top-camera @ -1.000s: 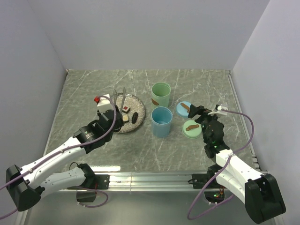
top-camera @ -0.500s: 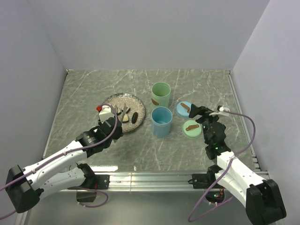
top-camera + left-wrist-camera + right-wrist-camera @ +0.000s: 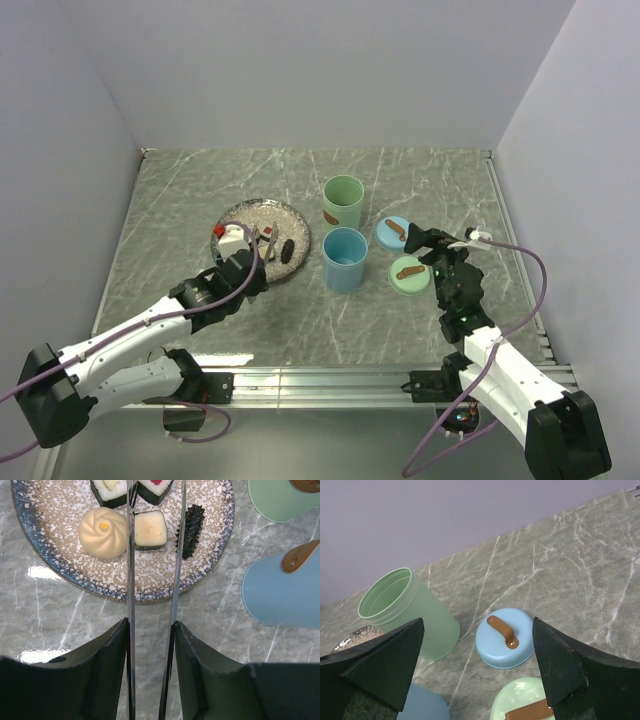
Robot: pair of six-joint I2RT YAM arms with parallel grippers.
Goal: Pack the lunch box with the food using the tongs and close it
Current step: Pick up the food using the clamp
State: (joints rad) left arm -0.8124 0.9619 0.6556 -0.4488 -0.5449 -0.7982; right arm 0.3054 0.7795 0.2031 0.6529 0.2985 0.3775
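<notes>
Tongs (image 3: 131, 580) are being pinched by their two silver arms between the fingers of the left hand (image 3: 150, 630), which is clamping them from both sides and pointing them out over the speckled plate (image 3: 65, 555). The arms are straddling a pale-topped cube (image 3: 150, 529) lying near the middle of the plate; whether the tips are touching it I cannot tell, since they are running off the top of the wrist view. One arm is passing between that cube and a round beige bun (image 3: 102, 532) on the plate's left half, the other between the cube and a dark spiky oblong piece (image 3: 189, 532) toward the plate's right edge. A green-centred cube (image 3: 109, 487) and a red-topped cube (image 3: 156, 486) are lying at the plate's far side. Right of the plate on the marbled surface (image 3: 420, 180), a green container (image 3: 343, 200) and a blue container (image 3: 345, 258) are standing upright and uncovered. Farther right of the plate, a blue lid (image 3: 394, 232) and a green lid (image 3: 408, 272) are lying flat, brown handles up. The right hand (image 3: 477, 625) is hovering over those lids, well apart from the plate, fingers spread wide and gripping nothing
</notes>
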